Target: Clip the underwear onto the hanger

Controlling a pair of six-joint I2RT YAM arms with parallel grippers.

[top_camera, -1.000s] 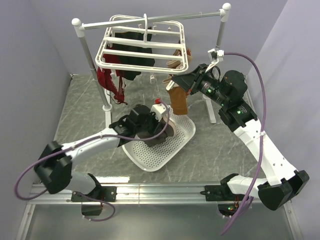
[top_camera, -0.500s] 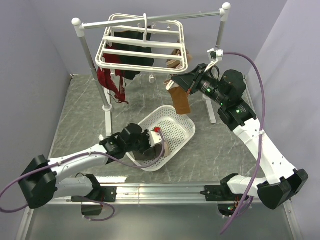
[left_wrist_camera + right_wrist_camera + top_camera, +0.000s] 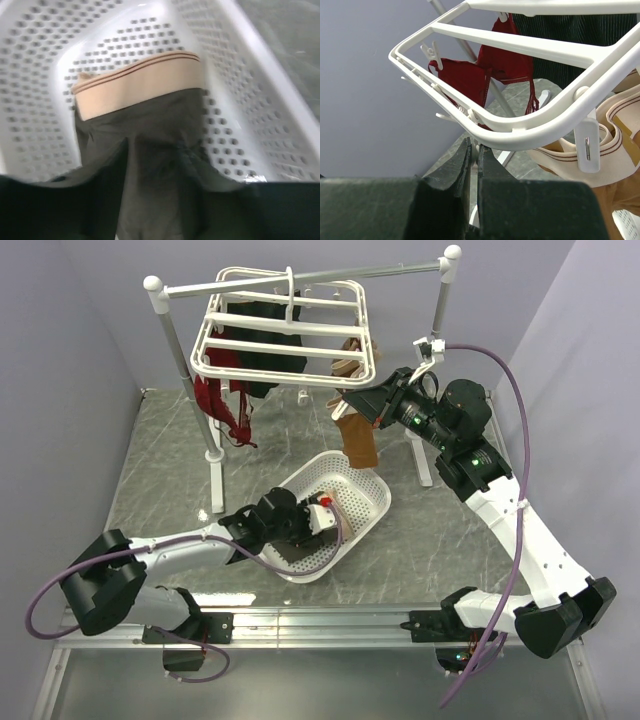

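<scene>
Basket (image 3: 260, 100) floor; underwear (image 3: 150, 140) partly behind left jaws

Left wrist view is soft all over. The underwear (image 3: 145, 125) runs off the bottom of that picture, its lower half covered by the dark fingers (image 3: 60, 205) of the left gripper (image 3: 150, 167); you cannot tell whether they pinch the cloth.

From above, near the bench's middle, that gripper's body hides the garment and much of the basket (image 3: 372, 490) floor.

Toward the far edge, the hanger (image 3: 535, 125) and the orange-brown garment (image 3: 620, 200) are cut off at the right of the right wrist picture.

Right gripper (image 3: 474, 150): you cannot tell whether its nearly closed tips hold the small white piece there.
</scene>
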